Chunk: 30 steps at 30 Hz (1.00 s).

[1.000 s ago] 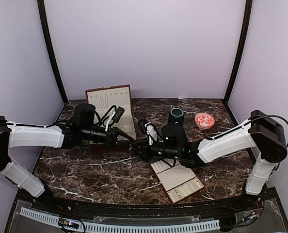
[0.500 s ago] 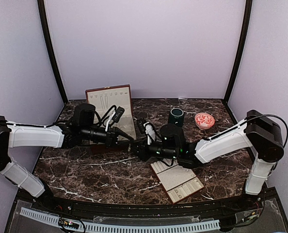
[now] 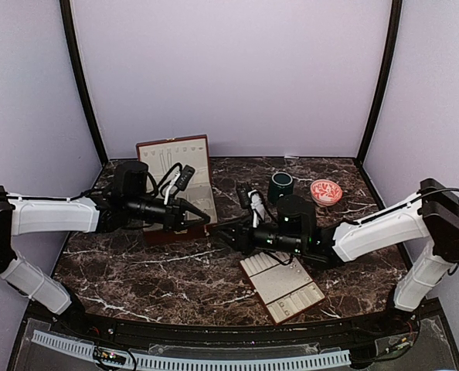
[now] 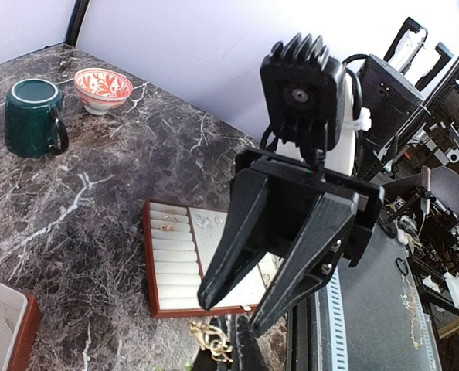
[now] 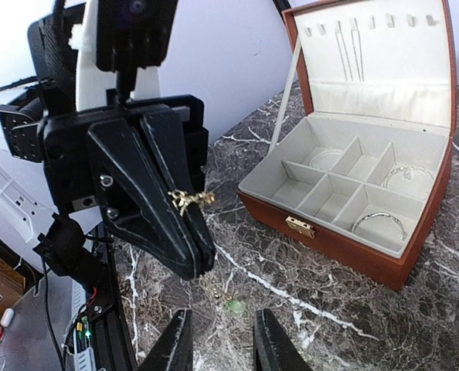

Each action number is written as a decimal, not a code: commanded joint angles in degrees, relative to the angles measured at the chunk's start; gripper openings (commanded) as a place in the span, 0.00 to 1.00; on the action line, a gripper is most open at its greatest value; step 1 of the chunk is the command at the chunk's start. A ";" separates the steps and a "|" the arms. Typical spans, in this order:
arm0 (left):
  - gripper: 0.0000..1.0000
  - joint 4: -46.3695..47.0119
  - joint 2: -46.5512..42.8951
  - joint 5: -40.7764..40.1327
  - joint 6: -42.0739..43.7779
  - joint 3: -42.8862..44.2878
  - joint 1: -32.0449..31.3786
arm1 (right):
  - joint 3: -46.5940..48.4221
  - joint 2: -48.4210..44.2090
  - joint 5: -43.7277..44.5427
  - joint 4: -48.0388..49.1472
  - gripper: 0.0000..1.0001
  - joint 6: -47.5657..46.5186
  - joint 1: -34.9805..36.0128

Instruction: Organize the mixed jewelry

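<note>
Right now the left fingers are clenched on a small tangled gold piece, which is pinched in the seam between them, a little back from the tips. Its longer run lies crosswise to the fingers, with one end poking out to the side. It hangs above the middle of the counter, close to the near right corner of the open wooden box. The right fingers stand apart with nothing between them, their tips facing the left ones and just short of them. Three thin silvery bangles lie flat in separate compartments of the box. A padded tray sits near the counter's front edge, with a few tiny rings in its slots. A green mug and a red-patterned bowl stand toward the back right corner
</note>
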 commanded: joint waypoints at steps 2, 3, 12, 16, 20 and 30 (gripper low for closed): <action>0.00 -0.22 -0.19 3.34 -1.03 2.01 0.19 | -0.16 -1.69 -0.73 1.25 0.29 -0.03 -0.23; 0.00 -0.22 -0.05 3.48 -1.06 2.03 0.20 | 0.24 -1.31 -0.88 1.28 0.29 -0.11 -0.19; 0.00 -0.13 0.24 3.75 -1.24 2.01 0.19 | 3.74 3.08 -1.69 1.84 0.22 -1.61 0.77; 0.00 -0.01 0.33 3.93 -1.34 2.01 0.21 | 4.65 4.10 -2.27 2.03 0.18 -1.96 0.87; 0.00 -0.03 0.41 3.86 -1.24 1.97 0.19 | 5.40 4.83 -3.32 2.24 0.16 -2.21 0.87; 0.00 -0.02 0.49 3.77 -1.24 2.03 0.19 | 6.40 5.81 -5.79 1.84 0.14 -2.75 0.85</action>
